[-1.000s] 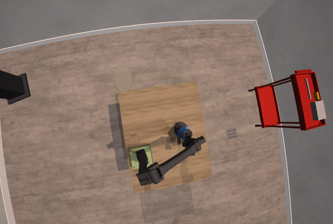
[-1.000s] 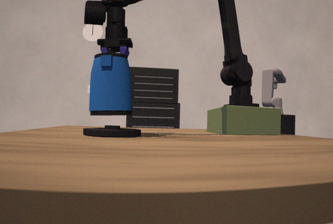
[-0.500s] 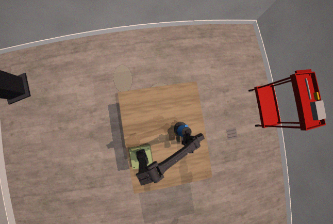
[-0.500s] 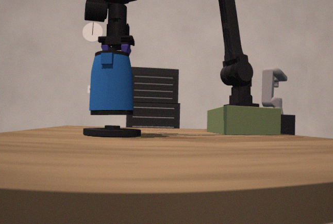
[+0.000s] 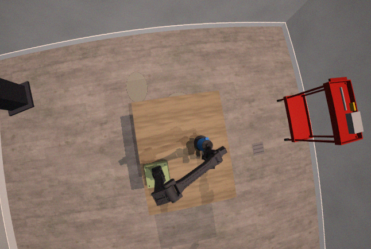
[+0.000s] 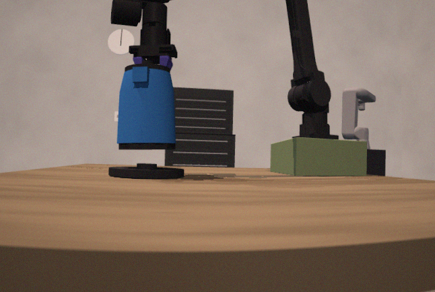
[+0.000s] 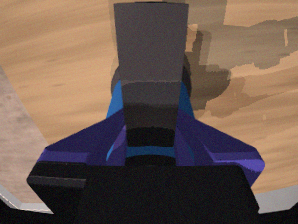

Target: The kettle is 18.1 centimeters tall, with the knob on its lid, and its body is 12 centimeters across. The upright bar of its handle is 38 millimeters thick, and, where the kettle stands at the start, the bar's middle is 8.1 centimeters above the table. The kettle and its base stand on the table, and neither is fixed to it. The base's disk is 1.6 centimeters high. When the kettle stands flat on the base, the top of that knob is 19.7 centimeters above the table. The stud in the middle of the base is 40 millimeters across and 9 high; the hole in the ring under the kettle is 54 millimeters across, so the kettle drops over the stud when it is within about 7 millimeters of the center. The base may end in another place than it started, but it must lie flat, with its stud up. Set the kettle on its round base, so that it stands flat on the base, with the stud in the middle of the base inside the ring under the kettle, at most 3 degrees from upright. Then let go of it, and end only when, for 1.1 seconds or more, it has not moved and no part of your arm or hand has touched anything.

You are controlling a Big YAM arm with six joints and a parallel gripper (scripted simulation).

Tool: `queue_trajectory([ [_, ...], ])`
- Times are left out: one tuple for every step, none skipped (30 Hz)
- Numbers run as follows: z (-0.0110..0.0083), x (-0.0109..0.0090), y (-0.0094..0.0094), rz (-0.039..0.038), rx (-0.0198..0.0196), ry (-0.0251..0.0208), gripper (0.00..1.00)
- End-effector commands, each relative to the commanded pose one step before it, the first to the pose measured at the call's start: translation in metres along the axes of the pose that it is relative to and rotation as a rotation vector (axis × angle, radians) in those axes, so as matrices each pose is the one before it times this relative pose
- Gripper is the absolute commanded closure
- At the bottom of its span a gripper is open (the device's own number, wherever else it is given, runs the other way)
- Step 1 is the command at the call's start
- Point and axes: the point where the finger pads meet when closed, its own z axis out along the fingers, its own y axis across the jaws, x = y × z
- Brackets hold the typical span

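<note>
The blue kettle [image 6: 146, 107] hangs upright in the air, its black bottom ring a short way above the round black base [image 6: 146, 171]. The base lies flat on the table with its stud up, right under the kettle. My gripper [image 6: 152, 60] comes down from above and is shut on the kettle's dark handle [image 7: 150, 63], seen between the purple fingers in the wrist view. From overhead the kettle [image 5: 202, 143] covers most of the base, whose dark rim still shows beside it.
The arm's green mount block [image 6: 318, 155] stands on the table to the right, also seen from overhead [image 5: 155, 173]. A dark slatted cabinet [image 6: 203, 127] stands behind the table. A red cart [image 5: 324, 113] stands far off on the floor.
</note>
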Motion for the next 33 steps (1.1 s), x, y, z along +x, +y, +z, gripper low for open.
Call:
queue_trajectory([
  [-0.04912, 0.01572, 0.02077, 0.00802, -0.11043, 0.05156, 1.00],
  [0.00000, 0.00000, 0.00000, 0.00000, 0.00000, 0.00000, 1.00],
  [0.00000, 0.00000, 0.00000, 0.00000, 0.00000, 0.00000, 1.00],
  [0.00017, -0.00354, 0.00166, 0.00853, 0.00021, -0.00054, 1.00],
  [-0.00003, 0.00092, -0.00043, -0.00153, 0.00006, 0.00013, 1.00],
  [-0.00003, 0.00096, -0.00045, -0.00170, 0.00004, 0.00014, 1.00],
  [-0.00003, 0.00079, -0.00037, -0.00139, 0.00003, 0.00011, 1.00],
  [-0.00002, 0.00061, -0.00029, -0.00109, 0.00003, 0.00009, 1.00],
  [0.00000, 0.00004, -0.00002, 0.00013, 0.00003, 0.00000, 1.00],
  [-0.00001, 0.00034, -0.00016, -0.00059, 0.00002, 0.00005, 1.00],
  [-0.00001, 0.00023, -0.00011, -0.00041, 0.00001, 0.00003, 1.00],
  [-0.00001, 0.00014, -0.00007, -0.00025, 0.00001, 0.00002, 1.00],
  [0.00000, 0.00002, -0.00001, -0.00002, 0.00000, 0.00000, 1.00],
  [0.00000, -0.00009, 0.00004, -0.00091, 0.00001, -0.00001, 1.00],
  [0.00001, -0.00015, 0.00007, 0.00021, 0.00000, -0.00002, 1.00],
  [0.00001, -0.00014, 0.00007, 0.00031, 0.00000, -0.00002, 1.00],
  [0.00000, -0.00011, 0.00005, 0.00024, 0.00000, -0.00002, 1.00],
  [0.00000, -0.00005, 0.00003, 0.00012, 0.00000, -0.00001, 1.00],
  [0.00000, 0.00000, 0.00000, 0.00000, 0.00000, 0.00000, 1.00],
  [0.00000, 0.00000, 0.00000, 0.00000, 0.00000, 0.00000, 1.00],
  [0.00000, 0.00000, 0.00000, 0.00000, 0.00000, 0.00000, 1.00],
  [0.00000, 0.00000, 0.00000, 0.00000, 0.00000, 0.00000, 1.00],
  [0.00000, 0.00000, 0.00000, 0.00000, 0.00000, 0.00000, 1.00],
  [0.00000, 0.00000, 0.00000, 0.00000, 0.00000, 0.00000, 1.00],
  [0.00000, 0.00000, 0.00000, 0.00000, 0.00000, 0.00000, 1.00],
  [0.00000, 0.00000, 0.00000, 0.00000, 0.00000, 0.00000, 1.00],
  [0.00000, 0.00000, 0.00000, 0.00000, 0.00000, 0.00000, 1.00],
  [0.00000, 0.00000, 0.00000, 0.00000, 0.00000, 0.00000, 1.00],
  [0.00000, -0.00002, 0.00001, 0.00004, 0.00000, 0.00000, 1.00],
  [0.00000, 0.00000, 0.00000, 0.00000, 0.00000, 0.00000, 1.00],
  [0.00000, -0.00001, 0.00000, 0.00001, 0.00000, 0.00000, 1.00],
  [0.00000, -0.00002, 0.00001, 0.00005, 0.00000, 0.00000, 1.00],
  [0.00000, 0.00000, 0.00000, 0.00000, 0.00000, 0.00000, 1.00],
])
